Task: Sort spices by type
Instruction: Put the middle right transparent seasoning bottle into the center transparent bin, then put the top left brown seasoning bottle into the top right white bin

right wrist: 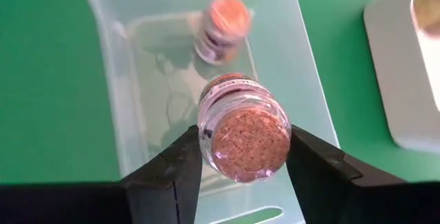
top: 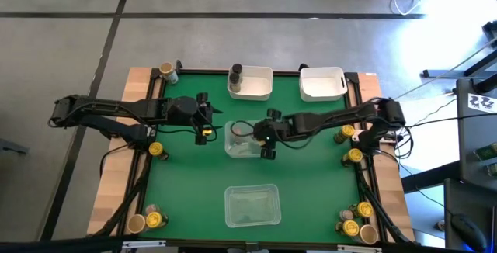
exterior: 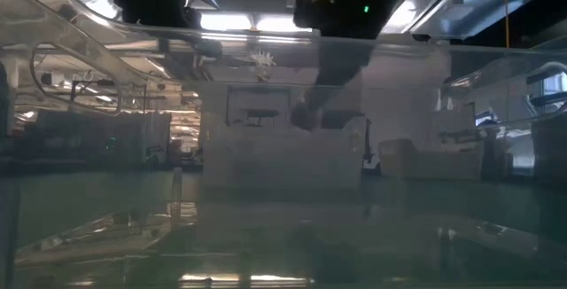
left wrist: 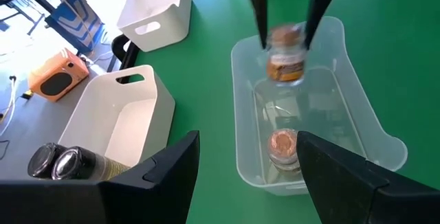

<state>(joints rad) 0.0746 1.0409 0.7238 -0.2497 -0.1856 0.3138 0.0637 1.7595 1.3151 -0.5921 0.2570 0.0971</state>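
Over on the left edge of the table (top: pixel 178 206) a few yellow-lidded jars (top: pixel 156 150) sit along the wooden rail, with more at the near corner. The left hand (top: pixel 205 118) hangs just left of the middle clear tray (top: pixel 233 148), fingers apart and nothing in them, so it's basically waiting.

Middle is where it's happening: the right hand (right wrist: pixel 240 165) is clamped on a reddish-brown-topped jar (right wrist: pixel 246 131), holding it tipped over the open tray. Another jar of the same kind (left wrist: pixel 282 147) already stands inside on the tray floor.

Handling-wise, I'd guess these are light, rigid little jars with smooth sides, so slippery-ish and probably breakable if dropped from height. The fingers are squeezing the body just under the top, which looks like the sensible spot.

Room to move: the tray is narrow with raised walls, and the jar inside takes up some floor, so the drop spot needs to stay beside it, not on top.

Further right, two white bins (top: pixel 322 84) sit along the far edge, one with two dark-lidded jars in it. More jars (top: pixel 348 133) line the right rail, well clear of the middle.
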